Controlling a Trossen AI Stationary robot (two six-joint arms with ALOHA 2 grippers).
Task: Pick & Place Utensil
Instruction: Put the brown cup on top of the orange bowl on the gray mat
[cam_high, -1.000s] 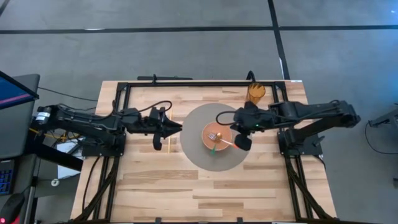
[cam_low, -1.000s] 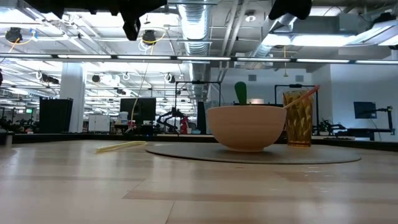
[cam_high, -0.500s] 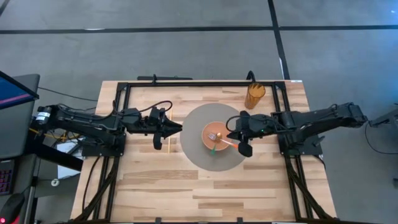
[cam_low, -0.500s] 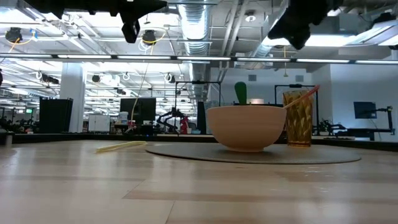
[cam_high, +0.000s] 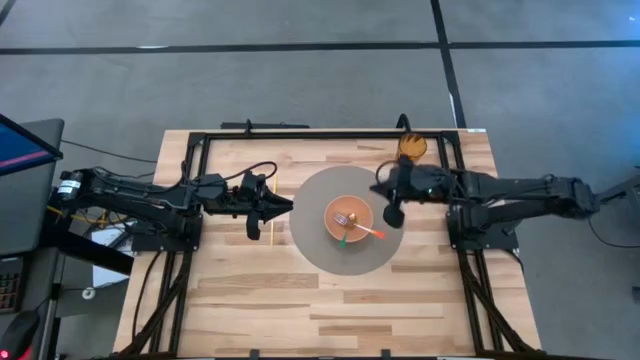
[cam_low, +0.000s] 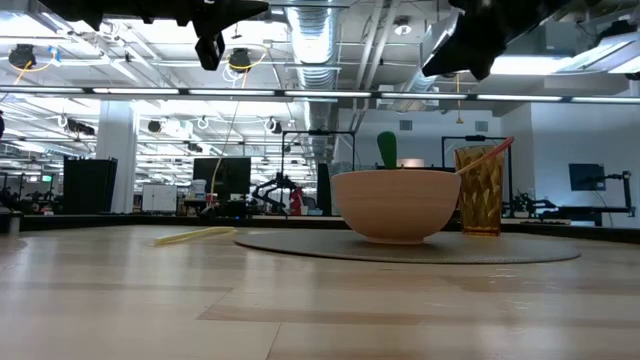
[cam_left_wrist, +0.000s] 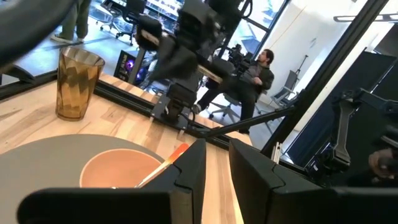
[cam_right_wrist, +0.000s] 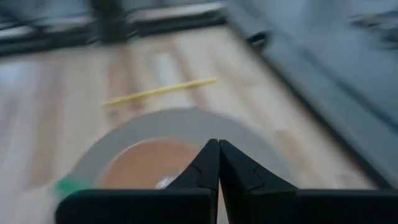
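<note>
High view: a round grey mat (cam_high: 310, 215) lies mid-counter (cam_high: 250, 300) with an orange bowl (cam_high: 330, 212) on it. In the bowl lie a green-handled utensil (cam_high: 342, 239) and an orange-handled utensil (cam_high: 371, 232), both handles sticking out over the rim. A yellow stick (cam_high: 270, 234) lies on the wood just beside the mat's left edge. An amber glass (cam_high: 412, 146) stands near the counter's far right side. The left tool (cam_high: 288, 206) hangs over the mat's left edge, apart from the bowl. The right tool (cam_high: 393, 214) hangs just beside the bowl's right rim, holding nothing.

Low view: the bowl (cam_low: 395, 205) sits on the mat (cam_low: 300, 245), a green handle (cam_low: 386, 150) rising behind it, the glass (cam_low: 479, 190) to its right, the stick (cam_low: 195, 236) flat on the counter to the left. Both arms show only as dark shapes overhead.

Left wrist view: the left tool (cam_left_wrist: 214, 168) has its fingers (cam_left_wrist: 193, 171) parted with a gap, empty; beyond them the bowl (cam_left_wrist: 118, 168), the glass (cam_left_wrist: 78, 84), and a seated person (cam_left_wrist: 258, 74) in the room.

Right wrist view: the right tool (cam_right_wrist: 217, 165) has its fingers (cam_right_wrist: 205, 168) pressed together, empty, above the bowl (cam_right_wrist: 149, 162); the stick (cam_right_wrist: 158, 91) lies beyond.
</note>
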